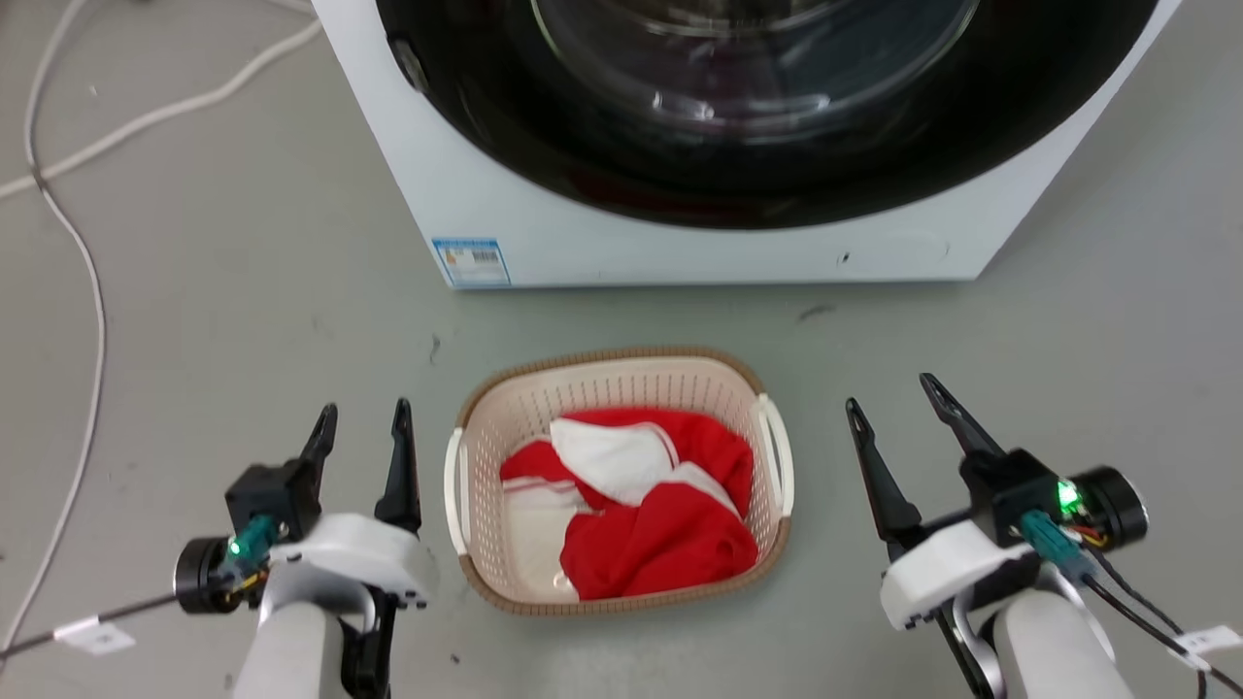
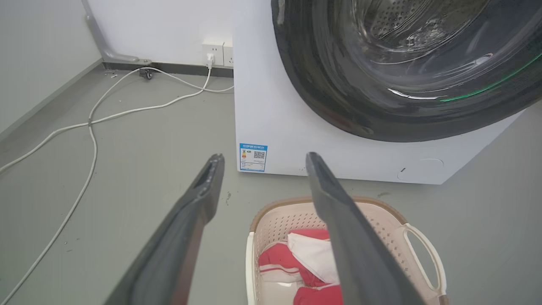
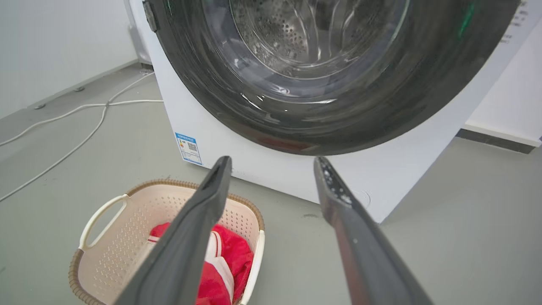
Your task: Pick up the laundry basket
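While left pincer (image 1: 366,408) and right pincer (image 1: 890,391) flank it, fingers apart, empty | laundry basket (image 1: 621,388) holds red-and-white clothing (image 1: 660,524) | before washer (image 1: 680,254)

Each arm is a pale grey forearm (image 1: 291,650) ending in a rounded white shell (image 1: 359,558). The left gripper (image 1: 366,408) and the right gripper (image 1: 890,391) look alike: each has two long dark fingers (image 1: 400,466), flat, matte and tapering to points. A black block (image 1: 277,495) beside each shell carries a teal plug (image 1: 254,536), a green light (image 1: 1068,497) and a round black cap (image 1: 1117,505). Thin black cables (image 1: 1146,607) bear white tags (image 1: 1207,639). Red and yellow wires (image 1: 1090,534) show on the right arm, and one right finger has pale specks (image 3: 334,186) near its tip.
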Motion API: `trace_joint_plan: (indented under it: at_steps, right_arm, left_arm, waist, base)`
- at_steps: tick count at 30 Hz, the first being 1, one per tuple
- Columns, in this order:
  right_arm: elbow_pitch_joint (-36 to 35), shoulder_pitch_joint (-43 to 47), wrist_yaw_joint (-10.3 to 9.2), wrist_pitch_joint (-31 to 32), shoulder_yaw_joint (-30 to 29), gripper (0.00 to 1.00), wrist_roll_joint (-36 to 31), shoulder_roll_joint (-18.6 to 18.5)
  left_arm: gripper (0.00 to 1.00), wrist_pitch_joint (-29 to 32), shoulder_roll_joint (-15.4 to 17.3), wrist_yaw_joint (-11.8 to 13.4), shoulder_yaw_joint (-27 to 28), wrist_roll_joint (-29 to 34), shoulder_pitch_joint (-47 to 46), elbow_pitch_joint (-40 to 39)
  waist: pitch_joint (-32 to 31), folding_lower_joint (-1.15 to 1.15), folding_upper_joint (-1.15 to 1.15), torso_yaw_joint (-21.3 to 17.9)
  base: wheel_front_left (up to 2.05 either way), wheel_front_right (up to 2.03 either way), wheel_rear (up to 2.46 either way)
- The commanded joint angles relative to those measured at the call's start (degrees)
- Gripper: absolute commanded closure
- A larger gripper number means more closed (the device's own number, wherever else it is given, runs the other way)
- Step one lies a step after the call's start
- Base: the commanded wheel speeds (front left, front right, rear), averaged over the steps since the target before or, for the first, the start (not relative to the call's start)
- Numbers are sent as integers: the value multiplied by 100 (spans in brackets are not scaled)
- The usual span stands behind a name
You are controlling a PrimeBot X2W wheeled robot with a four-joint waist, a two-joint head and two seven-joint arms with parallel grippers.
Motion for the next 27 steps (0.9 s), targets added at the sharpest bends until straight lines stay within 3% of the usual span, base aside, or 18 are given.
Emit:
trace_joint_plan:
  at_steps: [1, 18, 27]
  right_arm:
    - [149, -193, -4, -11, 32, 0, -81, -10]
    - [2298, -2046, -4, -10, 230, 0, -674, -10]
    - [3286, -2857, -4, -10, 255, 0, -790, -24]
  left_arm:
    - [0, -17, 11, -30, 45, -16, -200, 121]
    - [0, -17, 368, -197, -113, -186, -2134, 2629]
    - [0, -17, 409, -206, -718, -632, -2961, 3618]
  waist:
    - [321, 0, 0, 14]
    - [1786, 0, 0, 33]
    - [2390, 0, 0, 76]
  base:
    - [0, 0, 0]
    - [0, 0, 0]
    - [0, 0, 0]
